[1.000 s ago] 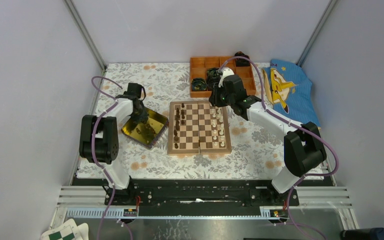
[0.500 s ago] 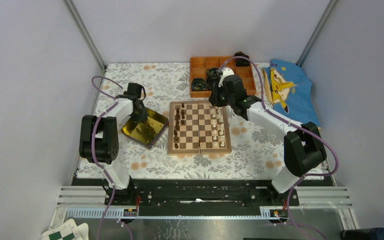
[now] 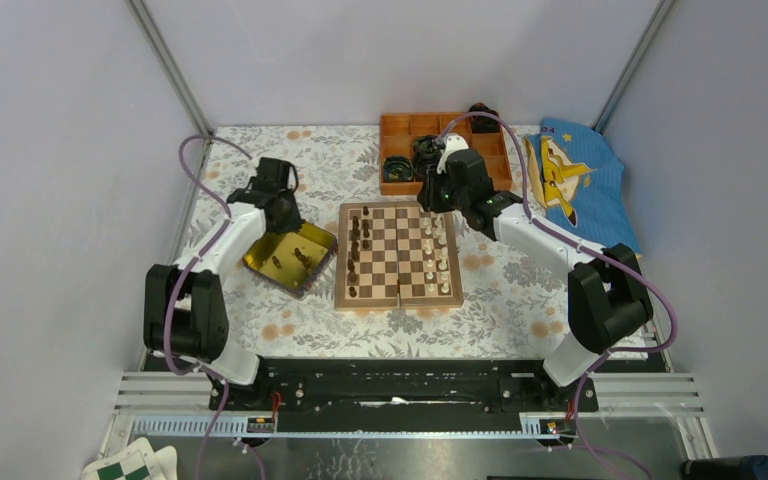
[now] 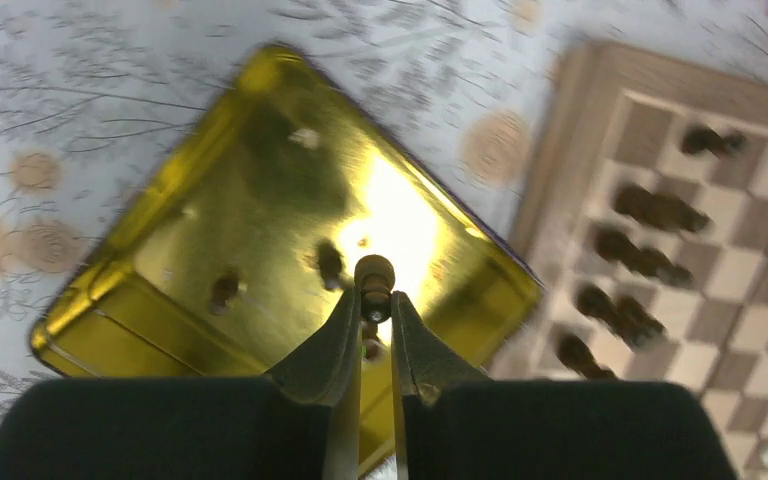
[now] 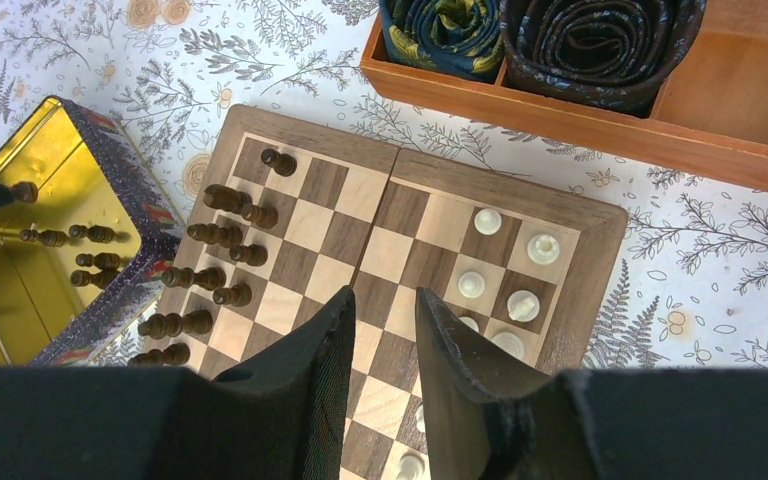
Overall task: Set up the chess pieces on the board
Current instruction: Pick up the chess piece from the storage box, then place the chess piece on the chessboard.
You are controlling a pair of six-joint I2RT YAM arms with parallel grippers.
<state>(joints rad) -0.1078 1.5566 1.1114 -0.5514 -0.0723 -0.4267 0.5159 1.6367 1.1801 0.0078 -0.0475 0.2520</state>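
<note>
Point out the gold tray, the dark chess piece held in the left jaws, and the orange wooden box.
gold tray [image 4: 250,180], left wrist view, bare floor.
dark chess piece [image 4: 374,272], left wrist view, rounded head above the jaws.
orange wooden box [image 5: 580,128], right wrist view, front wall.

A flower-printed cloth covers the table [image 3: 290,150]. On its left side sits a shiny gold tray [image 3: 260,252], turned cornerwise, its outer walls dark and patterned. At the far edge, about the middle, stands an orange wooden box [image 3: 397,128] split into compartments; two dark coiled rolls [image 5: 445,25] lie side by side in its near left compartments. Just right of the box lies a blue cloth [image 3: 575,180] printed with a yellow cartoon figure. Off the table, a green-and-white checked thing [image 3: 130,465] shows at the near left.
</note>
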